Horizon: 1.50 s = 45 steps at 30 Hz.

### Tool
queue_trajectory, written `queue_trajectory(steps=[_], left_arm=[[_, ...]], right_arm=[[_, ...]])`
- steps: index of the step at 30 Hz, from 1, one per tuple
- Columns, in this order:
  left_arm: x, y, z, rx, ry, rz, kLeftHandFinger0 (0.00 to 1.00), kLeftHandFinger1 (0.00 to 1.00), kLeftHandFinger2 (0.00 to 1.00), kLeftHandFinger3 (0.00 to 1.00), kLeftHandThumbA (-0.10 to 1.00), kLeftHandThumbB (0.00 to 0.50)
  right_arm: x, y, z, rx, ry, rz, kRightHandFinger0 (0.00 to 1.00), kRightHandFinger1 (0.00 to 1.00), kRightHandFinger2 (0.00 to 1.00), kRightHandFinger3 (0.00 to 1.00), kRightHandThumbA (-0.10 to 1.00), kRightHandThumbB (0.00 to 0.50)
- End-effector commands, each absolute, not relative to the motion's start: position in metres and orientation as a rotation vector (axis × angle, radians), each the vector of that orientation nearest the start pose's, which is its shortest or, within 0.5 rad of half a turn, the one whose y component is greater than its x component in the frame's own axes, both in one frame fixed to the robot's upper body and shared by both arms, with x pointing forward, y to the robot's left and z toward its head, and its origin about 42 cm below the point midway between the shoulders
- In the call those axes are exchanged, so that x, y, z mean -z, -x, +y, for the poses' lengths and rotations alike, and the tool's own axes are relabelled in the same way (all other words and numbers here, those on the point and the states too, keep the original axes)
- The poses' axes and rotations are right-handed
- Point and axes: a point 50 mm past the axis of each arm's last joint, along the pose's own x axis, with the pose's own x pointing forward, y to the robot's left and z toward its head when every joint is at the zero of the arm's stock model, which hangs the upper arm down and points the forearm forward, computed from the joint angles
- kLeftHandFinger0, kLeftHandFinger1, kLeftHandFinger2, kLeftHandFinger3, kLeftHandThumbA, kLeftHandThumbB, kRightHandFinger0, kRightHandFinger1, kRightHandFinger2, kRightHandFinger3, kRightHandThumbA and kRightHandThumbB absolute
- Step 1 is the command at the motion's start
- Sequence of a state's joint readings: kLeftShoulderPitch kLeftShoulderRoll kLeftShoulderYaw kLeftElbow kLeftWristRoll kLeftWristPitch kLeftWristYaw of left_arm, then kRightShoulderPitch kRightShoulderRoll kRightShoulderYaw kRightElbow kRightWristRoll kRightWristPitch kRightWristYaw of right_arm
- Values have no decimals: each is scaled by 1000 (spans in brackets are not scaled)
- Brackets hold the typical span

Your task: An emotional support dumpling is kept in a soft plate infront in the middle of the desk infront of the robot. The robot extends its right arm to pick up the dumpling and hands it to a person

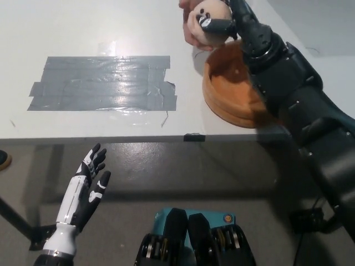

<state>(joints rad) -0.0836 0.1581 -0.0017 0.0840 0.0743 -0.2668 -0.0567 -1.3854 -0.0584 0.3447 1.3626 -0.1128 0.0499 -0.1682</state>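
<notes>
The pale dumpling point(213, 12) with a small dark face is up at the top edge of the head view. My black right hand point(226, 21) is shut on it, with dark fingers point(212, 24) wrapped across its front. A person's hand point(192, 30) is right under and against the dumpling's left side. The orange soft plate point(222, 88) lies on the white desk point(83, 33) just below, partly hidden by my right arm. My white left hand point(86, 191) rests open below the desk's front edge at the lower left.
A patch of grey tape strips point(102, 83) covers the desk's left middle. The desk's front edge point(138, 137) crosses the picture, with floor below it. My right forearm point(299, 105) lies diagonally over the plate's right side.
</notes>
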Motion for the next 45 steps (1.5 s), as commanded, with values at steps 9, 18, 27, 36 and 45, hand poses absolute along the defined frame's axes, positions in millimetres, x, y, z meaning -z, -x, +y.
queue_trajectory(steps=[9,18,27,36,45], left_arm=[[-135,-317,250,123,-259,-321,1000,1000,1000,1000,824,349],[-135,-316,251,121,-257,-320,1000,1000,1000,1000,812,343],[-135,-315,250,118,-255,-319,1000,1000,1000,1000,815,344],[-144,-327,253,103,-259,-345,1000,1000,1000,1000,821,329],[-141,-328,254,105,-240,-337,1000,1000,1000,1000,819,334]], right_arm=[[-419,-595,-73,-226,857,-209,1000,1000,1000,1000,749,500],[-429,-595,-78,-197,851,-262,1000,1000,1000,1000,789,500],[-454,-597,-97,-105,778,-364,1000,1000,1000,1000,807,500],[-546,-567,-131,-20,610,-756,1000,1000,1000,1000,999,490],[-513,-429,-164,-133,469,-1033,1000,1000,1000,1000,1000,451]])
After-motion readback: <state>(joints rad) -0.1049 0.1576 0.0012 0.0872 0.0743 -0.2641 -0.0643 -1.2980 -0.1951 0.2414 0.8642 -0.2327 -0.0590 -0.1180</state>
